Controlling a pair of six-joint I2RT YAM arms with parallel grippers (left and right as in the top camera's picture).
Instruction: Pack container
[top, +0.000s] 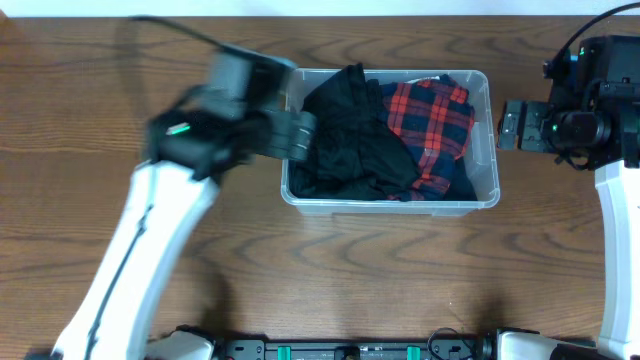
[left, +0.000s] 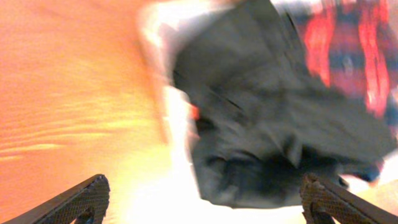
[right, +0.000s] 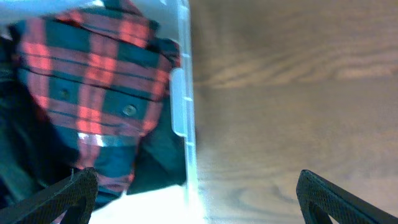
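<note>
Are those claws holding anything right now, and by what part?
Nothing is held. The left gripper and right gripper are both spread open and empty; the black garment and plaid shirt lie in the container.

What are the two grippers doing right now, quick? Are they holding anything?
Left gripper: open, holding nothing.
Right gripper: open, holding nothing.
</note>
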